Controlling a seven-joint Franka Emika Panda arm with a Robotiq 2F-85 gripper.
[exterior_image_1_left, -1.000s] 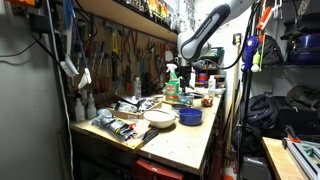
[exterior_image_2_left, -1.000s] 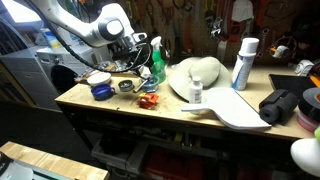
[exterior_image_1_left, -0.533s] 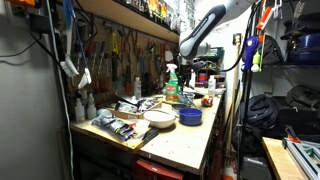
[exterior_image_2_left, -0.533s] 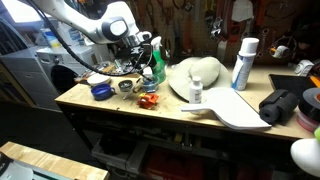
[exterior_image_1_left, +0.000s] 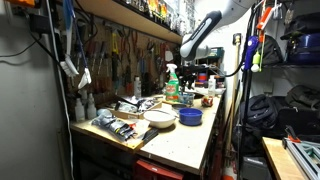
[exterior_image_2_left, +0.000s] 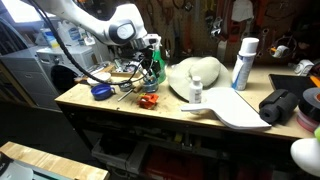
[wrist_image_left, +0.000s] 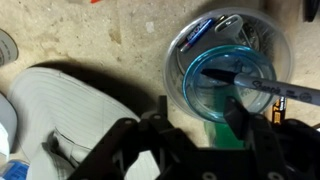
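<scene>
My gripper (wrist_image_left: 200, 125) is open, with both dark fingers at the bottom of the wrist view. It hangs over a clear round container (wrist_image_left: 228, 65) that holds pens and a blue clip. A green patch (wrist_image_left: 205, 128) shows between the fingers, just below the container. A white cap (wrist_image_left: 70, 115) lies to the left. In both exterior views the gripper (exterior_image_2_left: 147, 52) (exterior_image_1_left: 188, 60) hovers over the back of the workbench, right at a green spray bottle (exterior_image_2_left: 156, 68) (exterior_image_1_left: 171, 88). It holds nothing that I can see.
On the wooden bench (exterior_image_2_left: 110, 115) are a blue bowl (exterior_image_2_left: 100, 91), a small red object (exterior_image_2_left: 148, 100), a white cap (exterior_image_2_left: 197, 73), a small white bottle (exterior_image_2_left: 195, 93), a tall white can (exterior_image_2_left: 243, 62) and a white board (exterior_image_2_left: 235, 108). Tools hang on the back wall (exterior_image_1_left: 125, 55).
The arm has moved along the bench, away from the blue bowl and closer to the green spray bottle. The objects on the bench have not moved, except a grey marker that has shifted towards the blue bowl.
</scene>
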